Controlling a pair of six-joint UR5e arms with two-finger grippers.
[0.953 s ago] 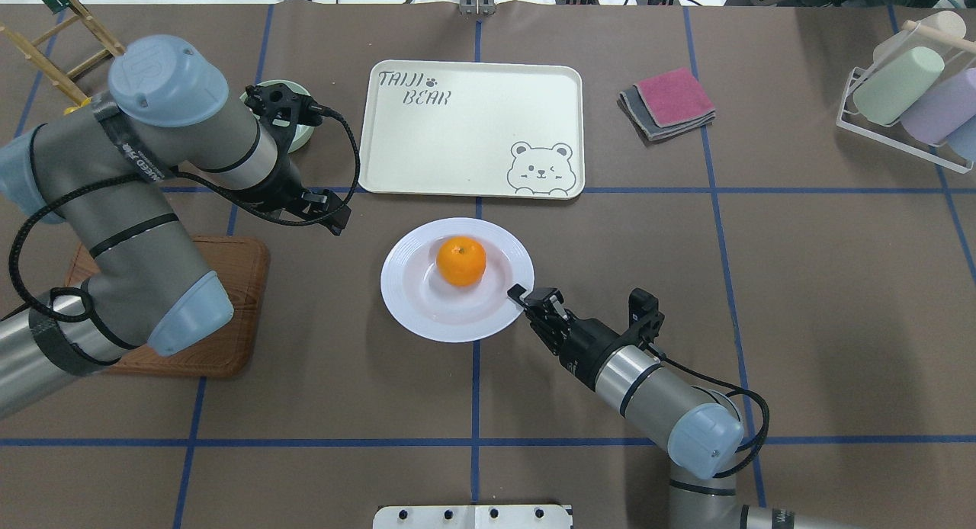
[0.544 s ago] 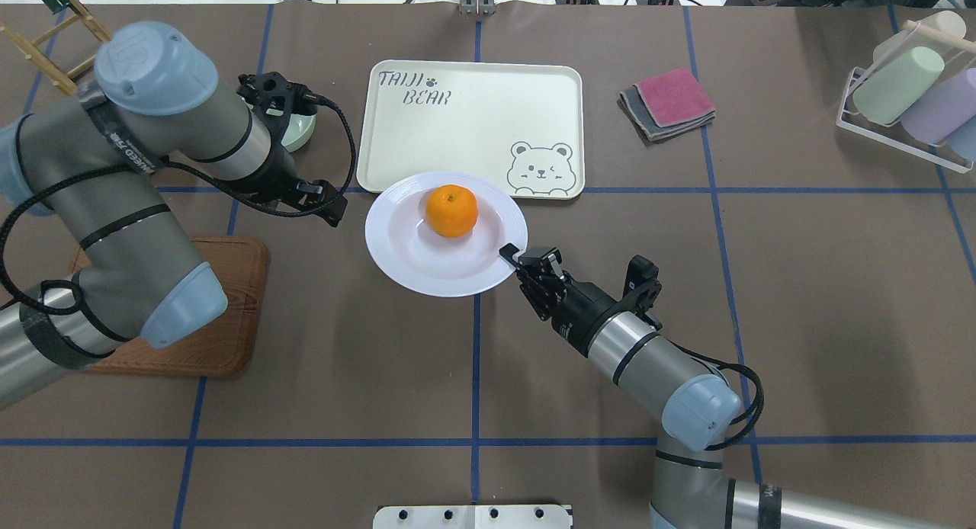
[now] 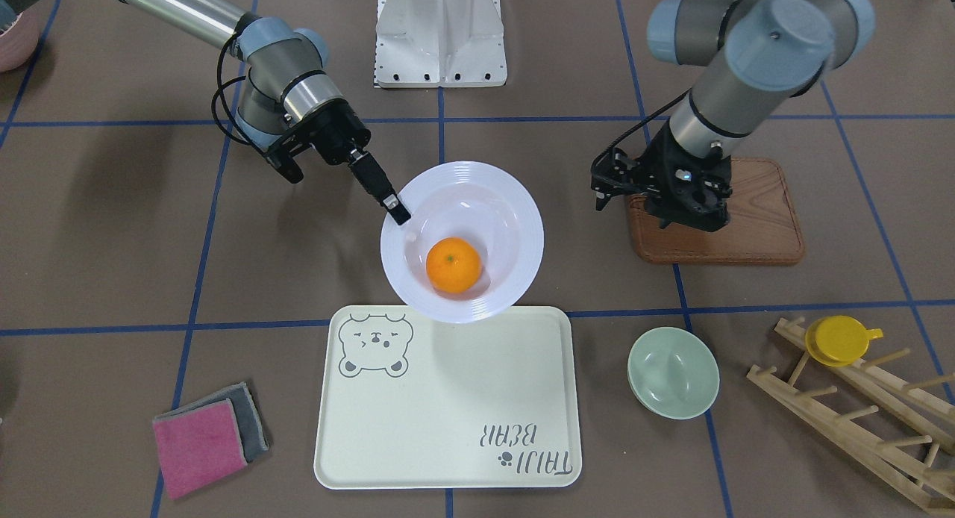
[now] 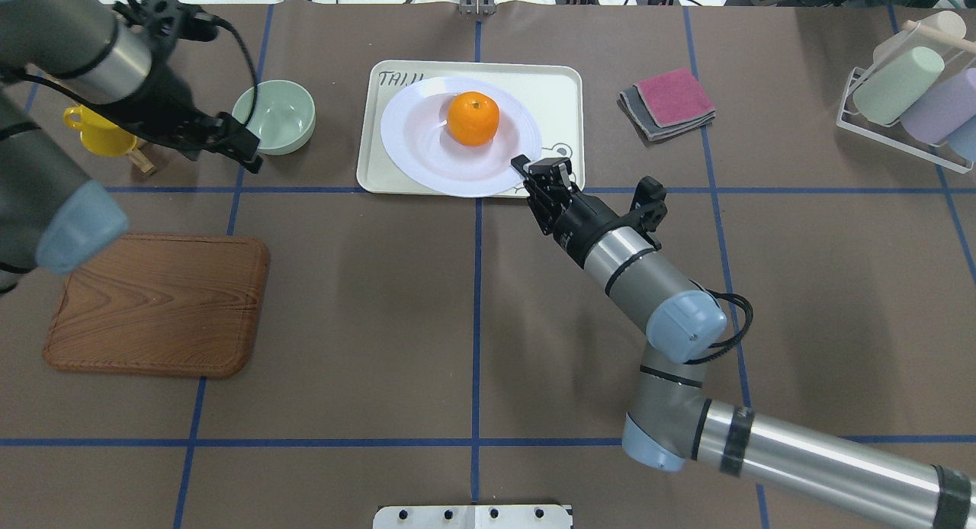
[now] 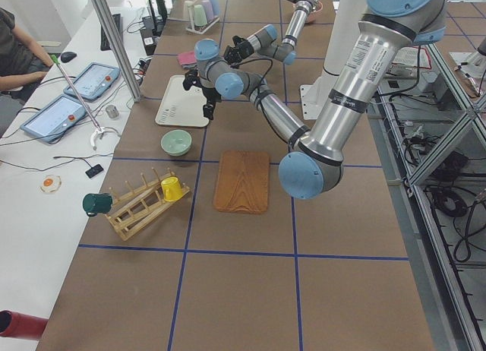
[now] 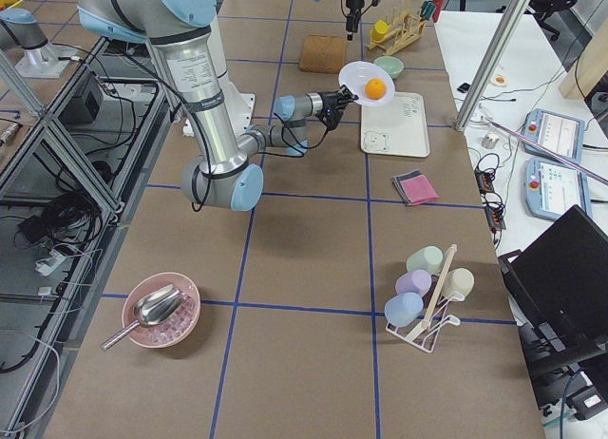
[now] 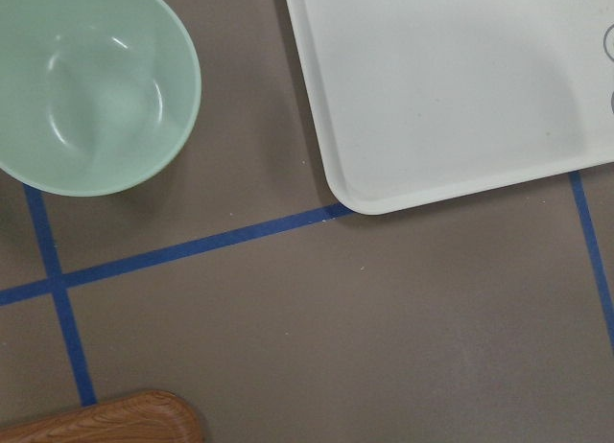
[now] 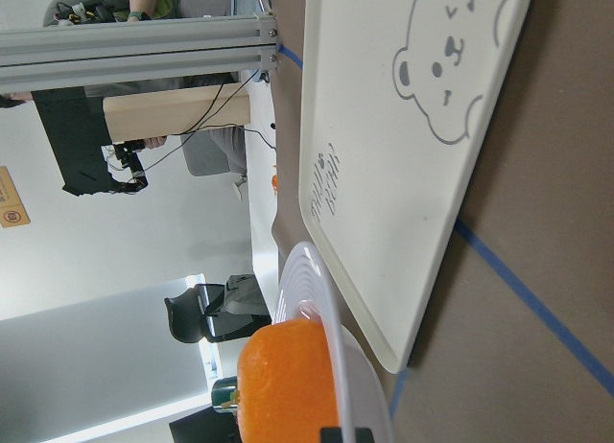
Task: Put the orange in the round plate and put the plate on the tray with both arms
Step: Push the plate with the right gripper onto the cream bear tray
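The orange [image 4: 473, 117] lies in the sunken centre of the white round plate [image 4: 427, 152]. My right gripper [image 4: 526, 165] is shut on the plate's near right rim. It holds the plate in the air over the near part of the cream tray [image 4: 564, 94]. In the right wrist view the plate rim [image 8: 326, 309] and the orange [image 8: 288, 385] hang above the tray [image 8: 384, 155]. My left gripper [image 4: 248, 157] is off to the left beside the green bowl, and I cannot tell whether it is open or shut.
A pale-green bowl [image 4: 274, 117] sits left of the tray, and a yellow cup [image 4: 99, 129] further left. A wooden board [image 4: 152, 308] lies at the near left. Folded pink and grey cloths [image 4: 671, 98] lie right of the tray. A cup rack [image 4: 907, 87] stands far right.
My right gripper has carried the plate with the orange away from the robot, from the table to above the tray. My left arm has drawn back to the left, uncovering the green bowl.
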